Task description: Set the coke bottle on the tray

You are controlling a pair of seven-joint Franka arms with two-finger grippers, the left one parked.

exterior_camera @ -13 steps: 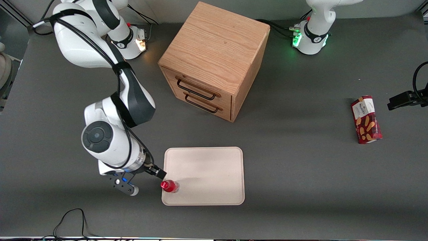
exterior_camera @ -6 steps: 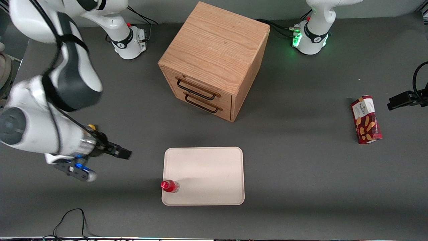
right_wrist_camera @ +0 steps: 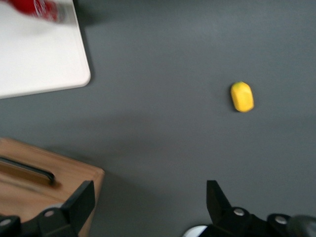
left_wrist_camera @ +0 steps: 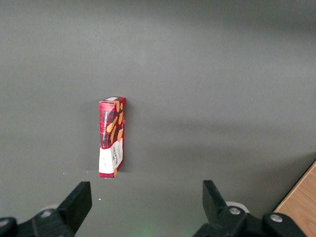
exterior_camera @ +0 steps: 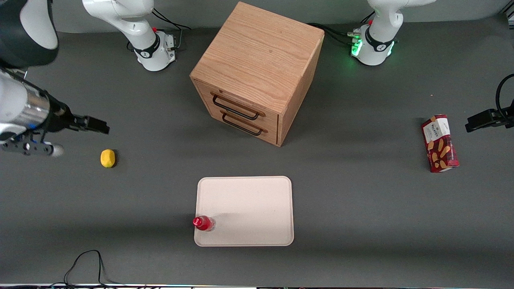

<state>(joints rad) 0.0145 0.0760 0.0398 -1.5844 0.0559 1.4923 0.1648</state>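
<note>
The coke bottle [exterior_camera: 204,223], red with a red cap, stands upright on the cream-white tray [exterior_camera: 249,200], in the tray's corner nearest the front camera on the working arm's side. The right wrist view shows the bottle [right_wrist_camera: 37,8] at the tray's [right_wrist_camera: 34,54] edge. My gripper [exterior_camera: 96,125] hangs well above the table toward the working arm's end, away from the tray and the bottle. The gripper [right_wrist_camera: 149,192] is open, with only bare table between its fingers.
A yellow lemon [exterior_camera: 107,158] lies on the table near the gripper, also in the wrist view [right_wrist_camera: 242,96]. The wooden drawer cabinet [exterior_camera: 257,68] stands farther from the camera than the tray. A dark red snack box [exterior_camera: 439,143] lies toward the parked arm's end.
My gripper left the bottle standing on the tray and swung away toward the working arm's end, rising as it went. The lemon, hidden under the arm before, now shows.
</note>
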